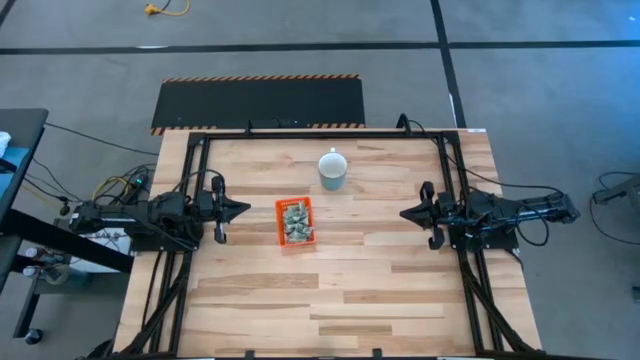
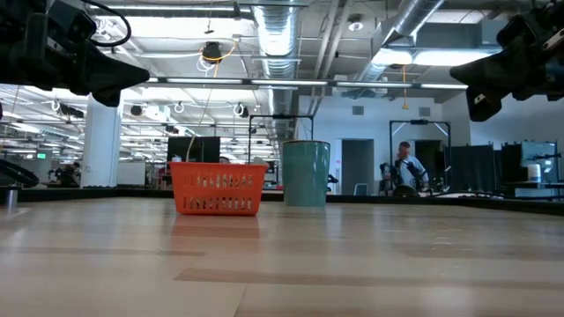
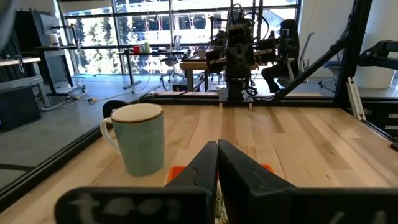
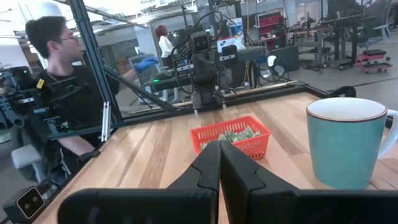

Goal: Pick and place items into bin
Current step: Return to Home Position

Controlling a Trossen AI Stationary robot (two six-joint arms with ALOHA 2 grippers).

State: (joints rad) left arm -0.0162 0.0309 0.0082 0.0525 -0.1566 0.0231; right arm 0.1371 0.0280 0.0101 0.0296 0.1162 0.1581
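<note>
Nearest the overhead camera are the two dark arms, one at each side of the table (image 1: 380, 285). From the orange bin (image 1: 280, 222) near the table's middle, the left gripper (image 1: 245, 209) lies at 9 o'clock and the right gripper (image 1: 403, 213) at 3 o'clock, each well apart from it and pointing toward it. The items (image 1: 297, 222) lie heaped inside the bin. The mug (image 1: 333, 169) stands upright at 1 o'clock from the bin, near it but not touching.

From table height, bare wood fills the foreground. The bin (image 2: 218, 189) sits on the table farther back, and the mug (image 2: 307, 173) stands behind it at 3 o'clock. Both grippers hang high above the table, the left gripper (image 2: 139, 70) at 10 o'clock from the bin and the right gripper (image 2: 460, 72) at 2 o'clock. A person (image 2: 407, 167) stands in the room beyond.

On the left wrist, the left gripper (image 3: 217, 168) has its fingers pressed together on nothing. Slivers of the bin (image 3: 176, 169) show past them at 12 o'clock, and the mug (image 3: 140, 146) stands at 11 o'clock.

On the right wrist, the right gripper (image 4: 219, 163) is likewise clenched and empty. The bin (image 4: 252, 147) sits at 12 o'clock with the items (image 4: 233, 134) inside it, and the mug (image 4: 345, 146) stands at 2 o'clock. A seated person (image 4: 53, 81) is beside the table.
</note>
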